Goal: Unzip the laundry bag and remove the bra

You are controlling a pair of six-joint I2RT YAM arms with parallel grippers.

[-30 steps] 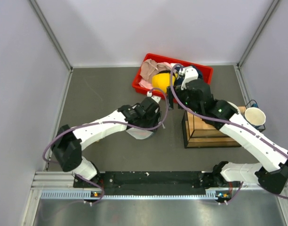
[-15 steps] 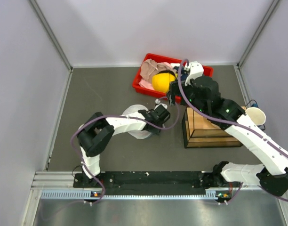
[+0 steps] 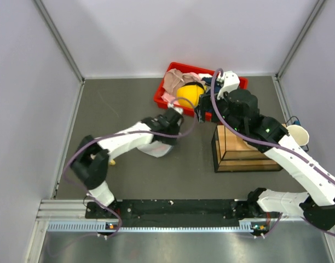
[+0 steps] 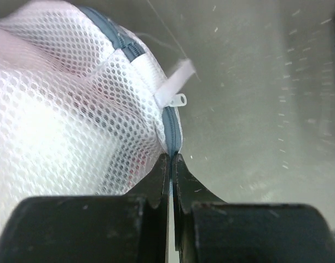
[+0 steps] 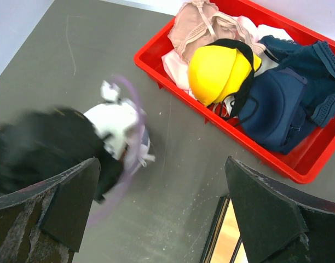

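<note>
One bag point(image 3: 156, 149) lies on the grey tabletop point(image 3: 113, 109) near the middle, white mesh, half hidden under the left forearm. Up close its mesh point(image 4: 74, 109) bulges to 10 o'clock of the left gripper point(image 4: 171, 164), whose jaws are pressed together on the bag's grey zipper seam point(image 4: 172, 134). One white pull tab point(image 4: 175, 90) sticks out of the seam just above them, toward 1 o'clock. The bra point(image 4: 133, 165) shows only as a faint red tinge through the mesh, close to the jaws; I cannot make out its shape.

The right gripper point(image 5: 161, 170) hangs in the air with its jaws spread wide and nothing between them, over bare tabletop between bag and tray.

One red tray point(image 3: 161, 98) sits at 12 o'clock, against the far wall. In it I count three bundles: one yellow bra point(image 5: 217, 71) with black straps in the middle, one navy cloth point(image 5: 282, 104) at its 4 o'clock, and one beige-pink cloth point(image 5: 197, 24) at its 11 o'clock.

One wooden box point(image 3: 238, 156) stands at 3 o'clock of the bag, well apart from it. One pale cup point(image 3: 296, 135) sits beyond the box's right end.
</note>
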